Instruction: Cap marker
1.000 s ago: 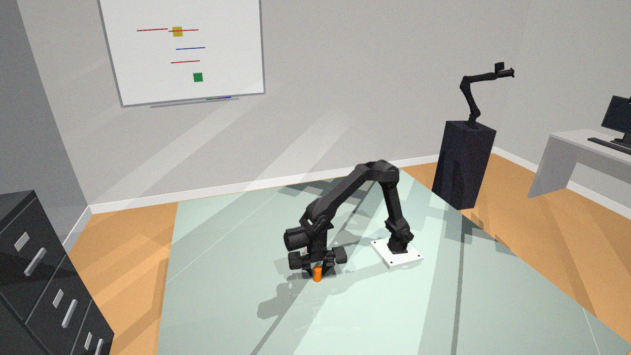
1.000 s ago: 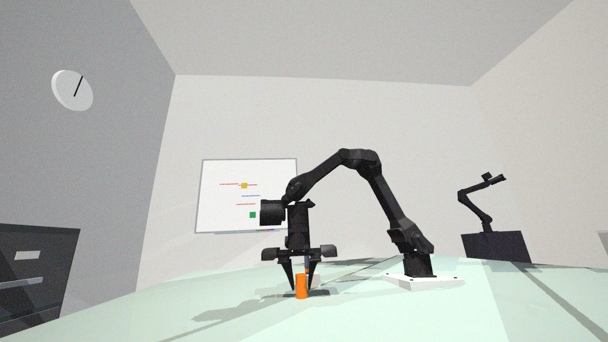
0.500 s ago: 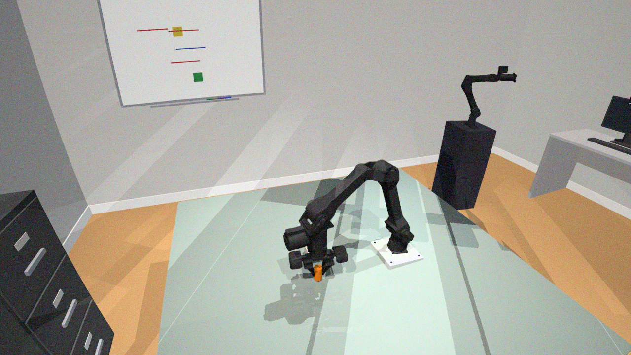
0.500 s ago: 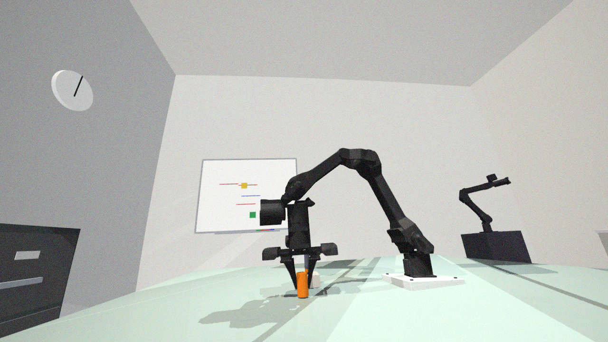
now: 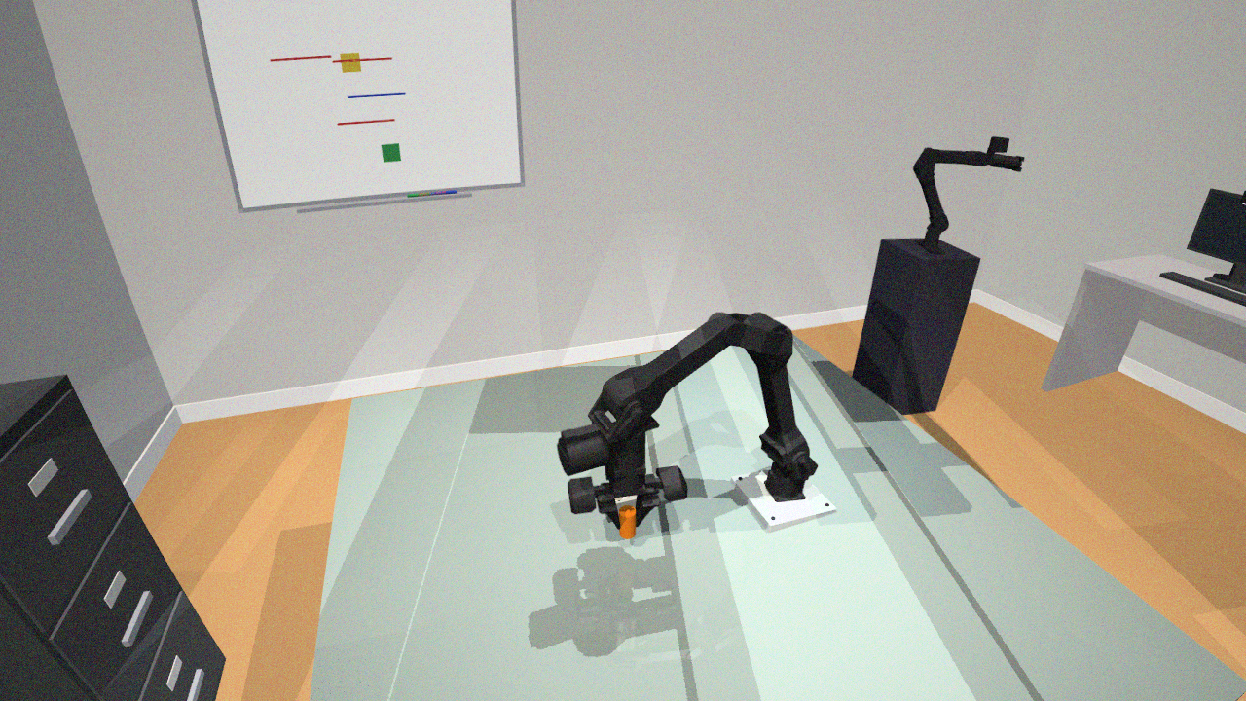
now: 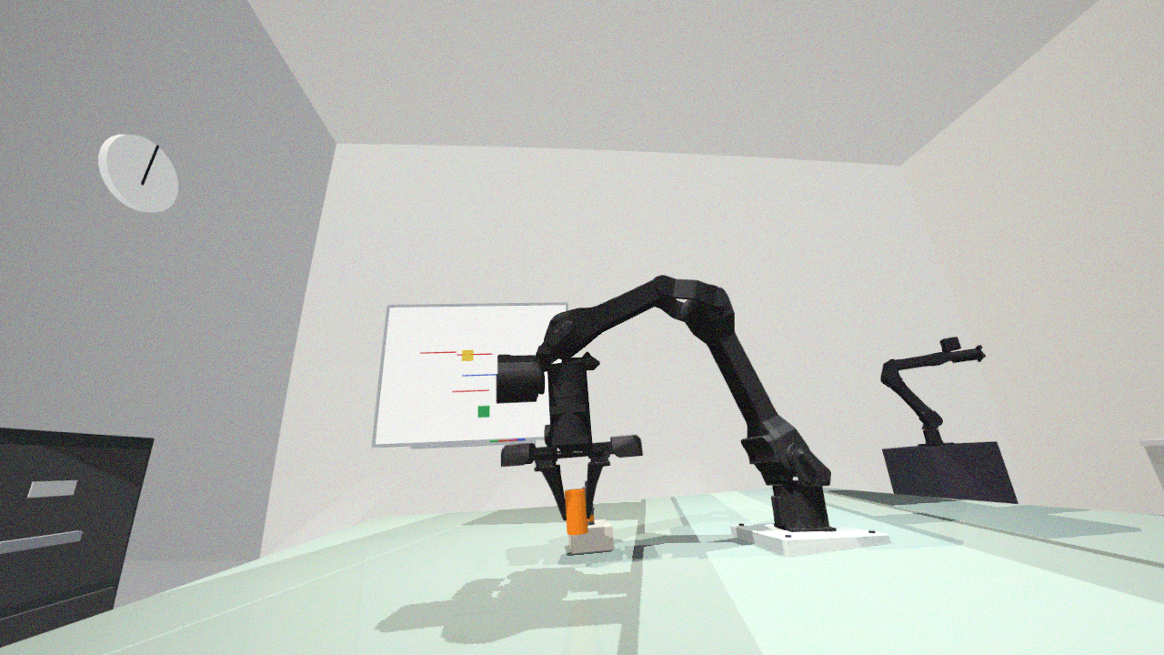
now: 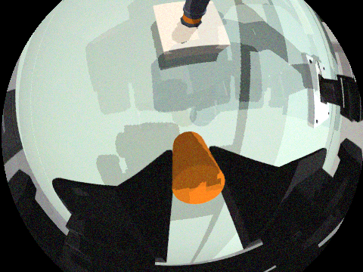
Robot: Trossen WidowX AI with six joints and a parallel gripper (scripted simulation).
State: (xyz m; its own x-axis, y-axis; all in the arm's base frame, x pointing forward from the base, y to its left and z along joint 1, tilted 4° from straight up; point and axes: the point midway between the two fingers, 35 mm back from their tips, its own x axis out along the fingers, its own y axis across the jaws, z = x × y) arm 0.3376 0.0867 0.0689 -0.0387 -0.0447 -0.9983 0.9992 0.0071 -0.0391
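Broadly, the glass-green table carries the black arm, bolted on its white base plate to the right. Its pincer points straight down, clamped on the orange cap, which sits between the two dark fingers and, in the exterior view, hangs above the table surface. Farther off stands the pale holder block, apart from the cap, with the dark marker upright in it, an orange band near its lower end, uncapped.
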